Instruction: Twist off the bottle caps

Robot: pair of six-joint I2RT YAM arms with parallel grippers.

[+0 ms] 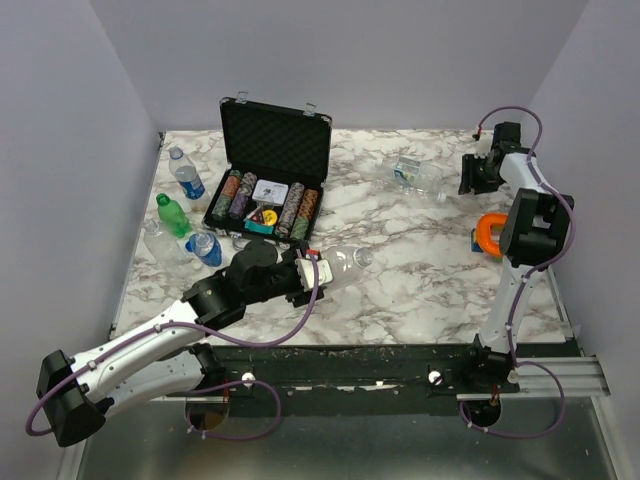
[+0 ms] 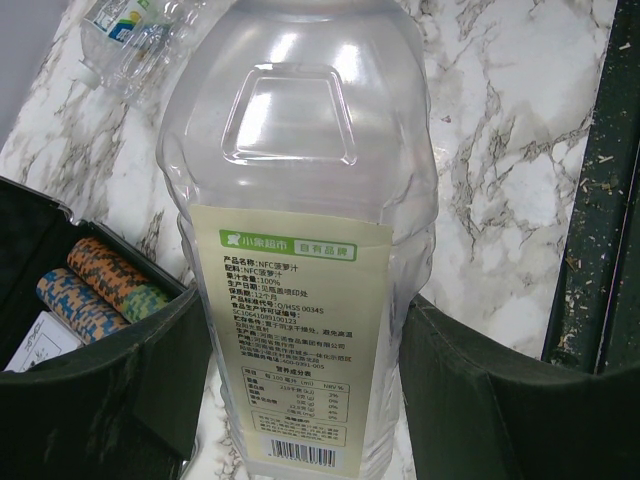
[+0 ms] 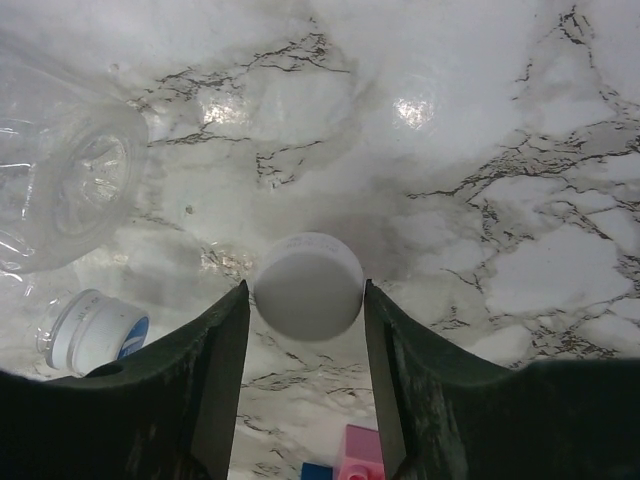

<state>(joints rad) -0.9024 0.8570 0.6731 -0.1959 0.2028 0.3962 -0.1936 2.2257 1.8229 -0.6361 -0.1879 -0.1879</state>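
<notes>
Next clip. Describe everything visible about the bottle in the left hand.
The bottle is clear plastic with moulded panels, seemingly empty, with a pale label carrying a green logo, fine print and a barcode. It lies sideways, neck pointing away from the left hand, whose dark fingers clamp its labelled body.

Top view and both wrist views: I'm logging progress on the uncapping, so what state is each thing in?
clear bottle, on its side, gripped by the left end effector.
left end effector, shut on the clear bottle.
white cap, off its bottle, between the fingers of the right end effector.
right end effector, grip on the cap unclear.
chip case, open.
green bottle, cap on.
</notes>
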